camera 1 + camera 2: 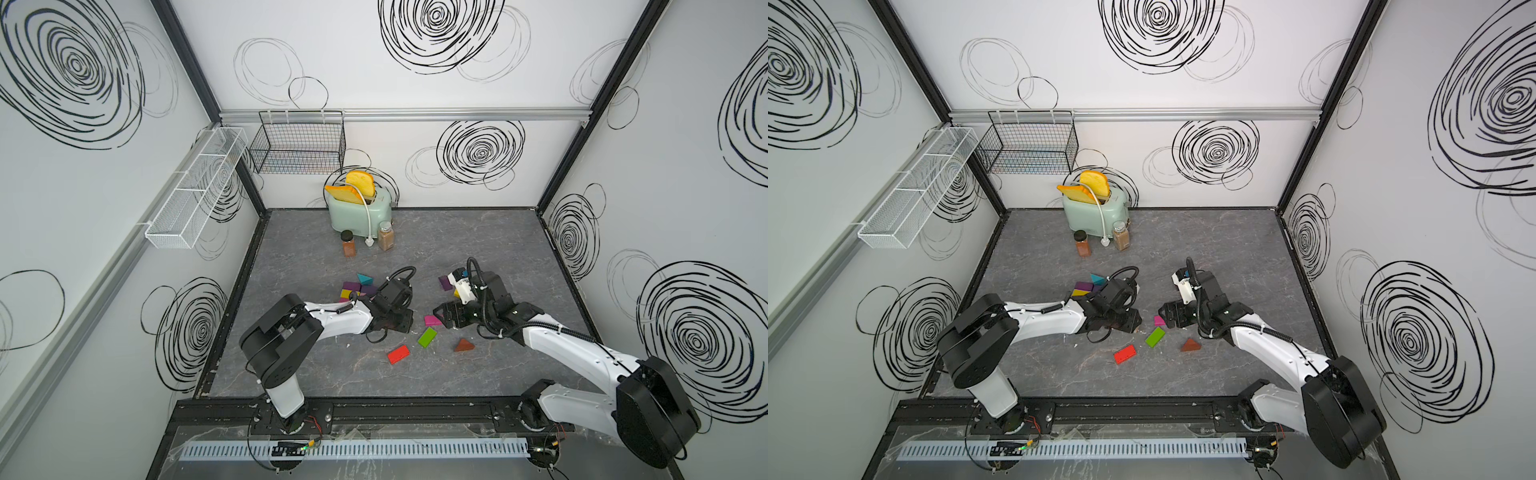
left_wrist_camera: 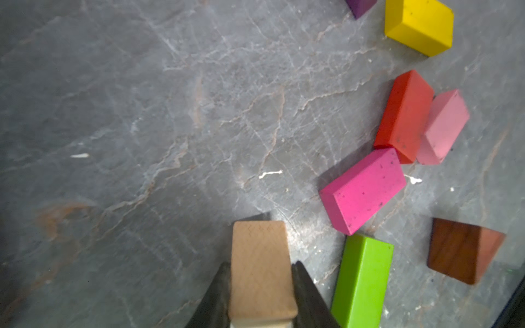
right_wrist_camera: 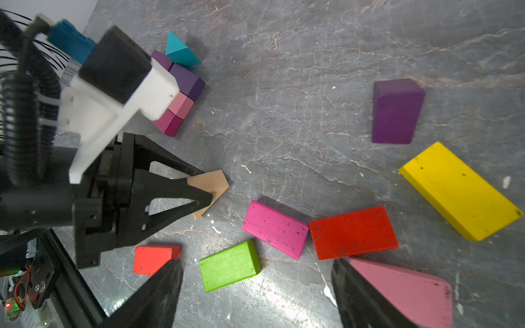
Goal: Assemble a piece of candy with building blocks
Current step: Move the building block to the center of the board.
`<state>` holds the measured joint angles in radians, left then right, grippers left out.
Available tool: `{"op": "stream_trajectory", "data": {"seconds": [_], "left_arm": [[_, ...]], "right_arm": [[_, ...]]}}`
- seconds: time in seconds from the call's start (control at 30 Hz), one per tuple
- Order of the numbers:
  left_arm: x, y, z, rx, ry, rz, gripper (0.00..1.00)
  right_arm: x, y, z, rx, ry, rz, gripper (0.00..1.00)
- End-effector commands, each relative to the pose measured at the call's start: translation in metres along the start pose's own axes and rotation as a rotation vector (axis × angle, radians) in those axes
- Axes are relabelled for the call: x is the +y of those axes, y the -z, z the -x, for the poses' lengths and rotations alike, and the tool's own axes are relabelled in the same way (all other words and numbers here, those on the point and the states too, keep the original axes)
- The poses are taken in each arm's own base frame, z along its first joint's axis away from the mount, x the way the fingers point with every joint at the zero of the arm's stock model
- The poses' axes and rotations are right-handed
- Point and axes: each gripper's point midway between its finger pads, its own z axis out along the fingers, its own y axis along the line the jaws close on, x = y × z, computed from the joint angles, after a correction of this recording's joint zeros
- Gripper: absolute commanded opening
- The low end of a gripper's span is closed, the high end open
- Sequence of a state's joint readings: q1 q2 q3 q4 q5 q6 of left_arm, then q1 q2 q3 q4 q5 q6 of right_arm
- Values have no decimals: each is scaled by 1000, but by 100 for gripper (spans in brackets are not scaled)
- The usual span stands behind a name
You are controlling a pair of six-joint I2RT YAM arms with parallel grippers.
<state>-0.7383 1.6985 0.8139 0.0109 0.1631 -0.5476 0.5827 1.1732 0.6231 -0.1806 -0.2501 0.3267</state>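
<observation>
One tan triangle (image 2: 260, 267) sits pinched in left fingers (image 2: 308, 295), seemingly unlifted; right fingers (image 3: 160, 296) spread; next, abut the magenta brick (image 2: 363, 190).

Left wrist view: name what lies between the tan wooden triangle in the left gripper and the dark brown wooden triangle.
The lime-green rectangular wooden brick lies between the tan wooden triangle and the brown wooden triangle, clearest in the left wrist view.
</observation>
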Motion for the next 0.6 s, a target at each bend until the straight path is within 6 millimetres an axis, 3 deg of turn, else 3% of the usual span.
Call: {"op": "stream_trajectory", "data": {"seconds": [0.0, 0.23, 0.57], "left_arm": [[7, 3, -15, 31, 138, -117, 18], [-4, 18, -24, 48, 346, -374, 18], [10, 18, -46, 106, 448, -432, 15]], "right_arm": [[17, 9, 7, -9, 28, 8, 86], [51, -11, -21, 75, 136, -5, 86], [78, -51, -44, 135, 205, 32, 86]]}}
